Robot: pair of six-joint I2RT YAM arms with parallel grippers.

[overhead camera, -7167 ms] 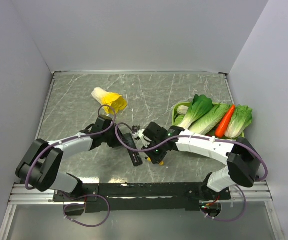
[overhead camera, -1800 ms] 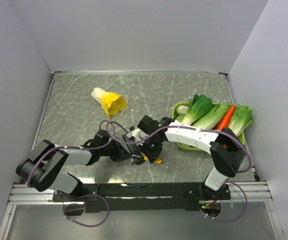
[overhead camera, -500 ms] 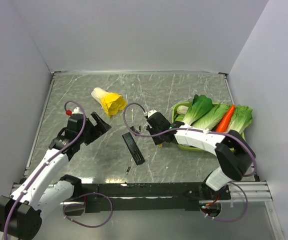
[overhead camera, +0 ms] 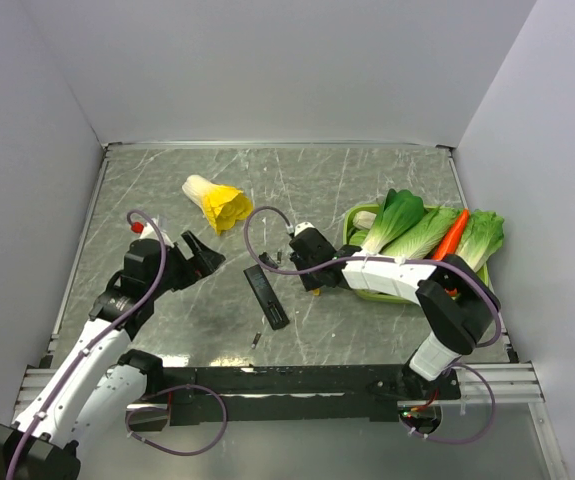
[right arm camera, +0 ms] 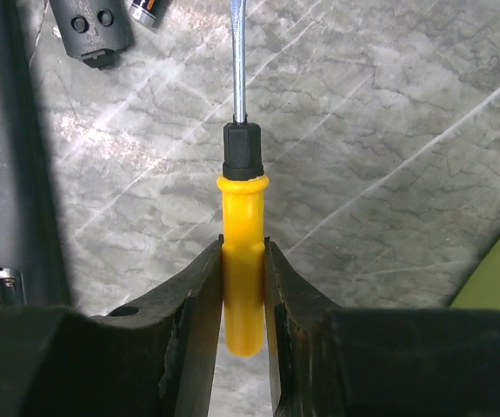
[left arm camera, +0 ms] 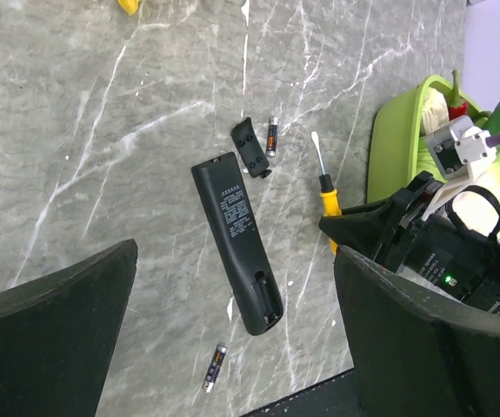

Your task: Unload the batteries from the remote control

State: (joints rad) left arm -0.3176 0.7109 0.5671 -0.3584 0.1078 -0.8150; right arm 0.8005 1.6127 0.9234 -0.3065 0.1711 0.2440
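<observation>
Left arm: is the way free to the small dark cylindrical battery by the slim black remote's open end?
Likely yes: that battery lies alone on the table, the left gripper is open, and the right gripper holds the yellow screwdriver elsewhere.

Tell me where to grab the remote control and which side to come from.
Grip the remote control across its narrow width near mid-length, coming straight down. It lies flat on the table, so only its long edges offer a pinch, and both have bare table beside them. Probably avoid the end with the open battery bay.
</observation>
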